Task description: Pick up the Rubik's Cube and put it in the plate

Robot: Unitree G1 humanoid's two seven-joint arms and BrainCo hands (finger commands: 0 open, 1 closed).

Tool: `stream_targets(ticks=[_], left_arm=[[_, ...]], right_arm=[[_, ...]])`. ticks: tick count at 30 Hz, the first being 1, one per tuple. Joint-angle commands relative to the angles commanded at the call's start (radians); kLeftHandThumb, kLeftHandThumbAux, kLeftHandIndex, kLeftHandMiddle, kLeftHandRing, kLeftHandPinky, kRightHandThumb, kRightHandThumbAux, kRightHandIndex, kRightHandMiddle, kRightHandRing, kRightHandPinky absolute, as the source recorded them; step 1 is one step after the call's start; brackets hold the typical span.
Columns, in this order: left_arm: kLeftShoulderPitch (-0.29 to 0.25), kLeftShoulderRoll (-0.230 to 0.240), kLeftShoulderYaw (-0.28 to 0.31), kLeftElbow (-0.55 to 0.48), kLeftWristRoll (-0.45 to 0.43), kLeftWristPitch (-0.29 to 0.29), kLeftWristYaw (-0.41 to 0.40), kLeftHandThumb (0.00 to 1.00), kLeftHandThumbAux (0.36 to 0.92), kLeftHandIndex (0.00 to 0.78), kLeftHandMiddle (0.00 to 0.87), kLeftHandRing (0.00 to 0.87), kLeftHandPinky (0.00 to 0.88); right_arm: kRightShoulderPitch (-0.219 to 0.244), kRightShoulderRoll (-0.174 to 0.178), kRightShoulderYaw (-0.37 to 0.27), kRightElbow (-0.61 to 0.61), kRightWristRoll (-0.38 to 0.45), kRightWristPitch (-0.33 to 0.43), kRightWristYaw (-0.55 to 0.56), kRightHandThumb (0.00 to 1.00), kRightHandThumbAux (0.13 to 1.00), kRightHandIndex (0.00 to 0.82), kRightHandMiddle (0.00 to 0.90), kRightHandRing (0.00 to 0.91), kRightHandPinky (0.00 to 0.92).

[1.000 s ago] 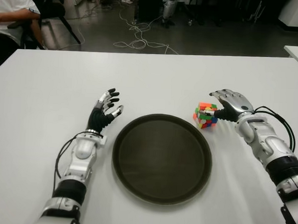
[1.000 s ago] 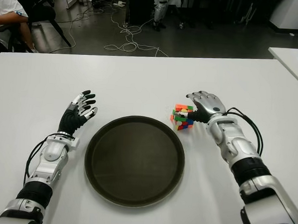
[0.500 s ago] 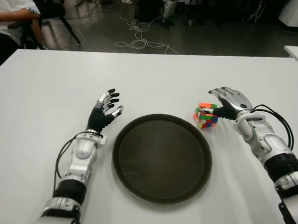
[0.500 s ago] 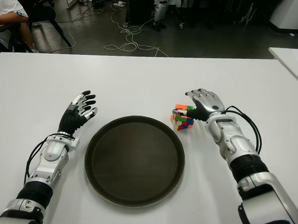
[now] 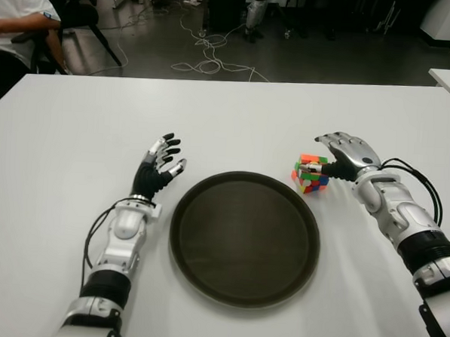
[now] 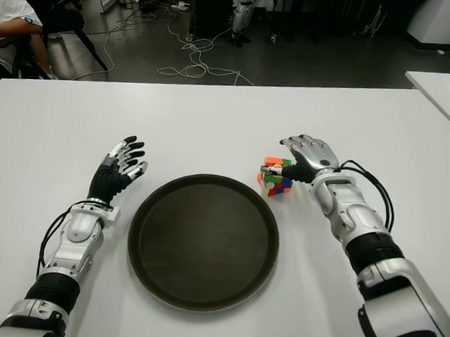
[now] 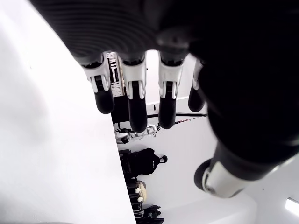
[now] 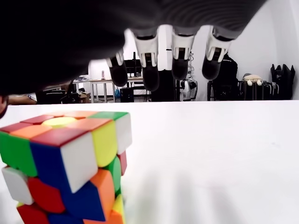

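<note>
Sitting on the white table (image 5: pixel 235 116) just beyond the right rim of the dark plate (image 5: pixel 244 237), the Rubik's Cube (image 5: pixel 310 174) is not yet lifted. The right hand (image 5: pixel 345 156) arches beside it, fingers extended and closed on nothing. Left of the plate, the left hand (image 5: pixel 159 166) shows spread and empty.

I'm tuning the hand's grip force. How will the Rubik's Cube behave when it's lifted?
The Rubik's Cube looks rigid and probably light. Its layers sit twisted out of line, so a squeeze from the right hand may turn them. Its glossy faces may slip against the fingers, which are spread above it.
</note>
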Motion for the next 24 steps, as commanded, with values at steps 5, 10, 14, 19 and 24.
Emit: stream_targets(ticks=[5,10,14,19,24], left_arm=[[-0.002,0.003,-0.002,0.004,0.007,0.0,0.003,0.058,0.736,0.123,0.186,0.163,0.122],[-0.002,0.003,-0.002,0.006,0.009,-0.005,0.002,0.059,0.738,0.122,0.183,0.159,0.113],[-0.004,0.004,-0.003,0.008,0.013,-0.008,0.003,0.05,0.734,0.118,0.18,0.155,0.107],[-0.007,0.003,-0.002,0.013,0.016,-0.011,0.009,0.051,0.723,0.123,0.177,0.153,0.108],[-0.01,0.002,0.0,0.017,0.011,-0.012,0.002,0.051,0.731,0.117,0.173,0.15,0.105]], right_arm=[[0.001,0.005,0.002,0.004,-0.002,-0.003,-0.01,0.123,0.16,0.0,0.0,0.0,0.0],[0.0,0.01,0.007,0.009,-0.003,-0.006,-0.017,0.12,0.16,0.0,0.0,0.0,0.0],[0.0,0.017,0.014,0.014,-0.01,-0.006,-0.031,0.116,0.163,0.0,0.0,0.0,0.0],[-0.001,0.03,0.026,0.037,-0.014,-0.008,-0.057,0.102,0.16,0.0,0.0,0.0,0.0],[0.0,0.039,0.035,0.047,-0.008,-0.015,-0.071,0.099,0.16,0.0,0.0,0.0,0.0]])
